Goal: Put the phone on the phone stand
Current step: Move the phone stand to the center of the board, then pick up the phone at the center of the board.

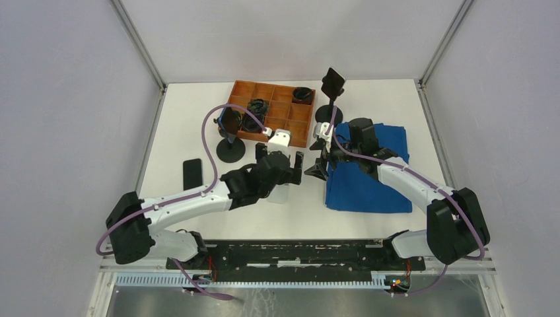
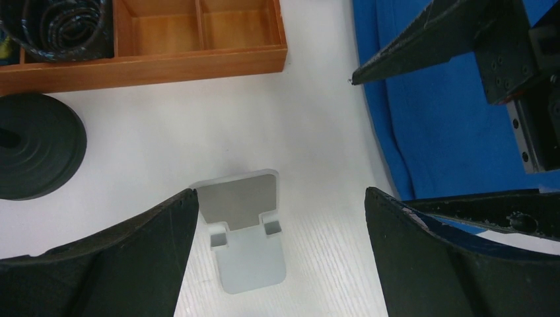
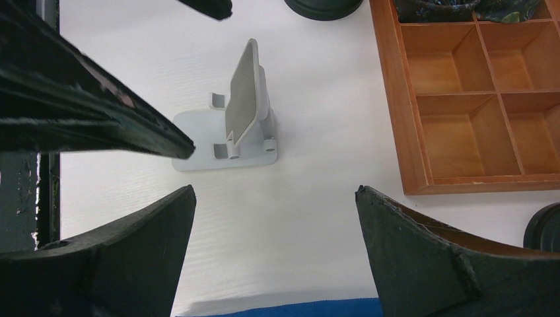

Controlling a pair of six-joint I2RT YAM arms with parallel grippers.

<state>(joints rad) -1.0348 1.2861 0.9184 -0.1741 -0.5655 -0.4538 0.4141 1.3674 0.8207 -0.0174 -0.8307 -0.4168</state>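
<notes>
Black phone (image 1: 192, 173) lies flat on the left side of the white table (image 1: 185, 119), well apart from both grippers. Left gripper (image 1: 280, 158) hangs at mid-table with jaws spread wide and nothing in them, a pale phone stand (image 1: 280, 193) partly showing from under it; right gripper (image 1: 319, 158) is just beside, jaws likewise wide and empty, its arm lying over a blue cloth (image 1: 370, 181). Behind them is a wooden compartment tray (image 1: 300, 123) with dark items in several cells, a left black round-based post (image 1: 230, 150) at one end and a right black post (image 1: 325, 113) at the other.
</notes>
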